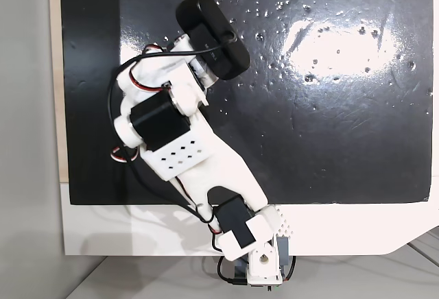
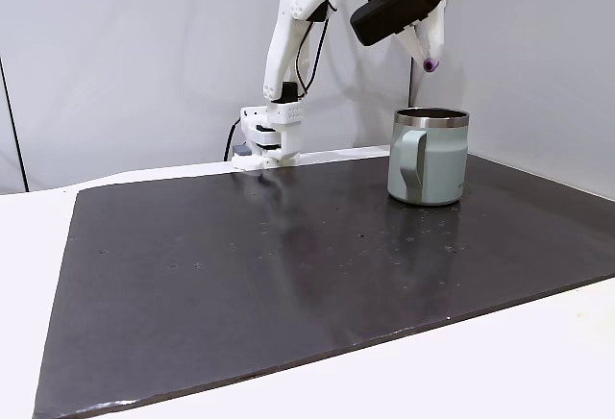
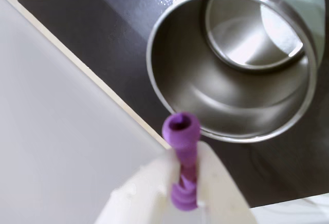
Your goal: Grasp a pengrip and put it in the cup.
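- Gripper (image 3: 185,175) clamped on the pengrip (image 3: 181,131), white fingers (image 3: 213,183) pressing its ribbed purple shaft from both sides in the wrist view.
- Pengrip's open end poking past the fingertips, seen against the near rim of the cup (image 3: 308,8).
- Cup's shiny metallic inside open to the wrist camera, nothing lying in it.
- In a fixed view from the side: gripper (image 2: 430,59) raised in the air above the cup (image 2: 428,156), pengrip (image 2: 431,64) a small purple tip at its end, well clear of the rim.
- Cup upright on the black mat (image 2: 288,265), handle turned toward the camera, standing near the mat's far right part.
- Mat lying on the white bench (image 2: 538,361).
- From above, arm (image 1: 185,127) stretched over the mat (image 1: 329,121).
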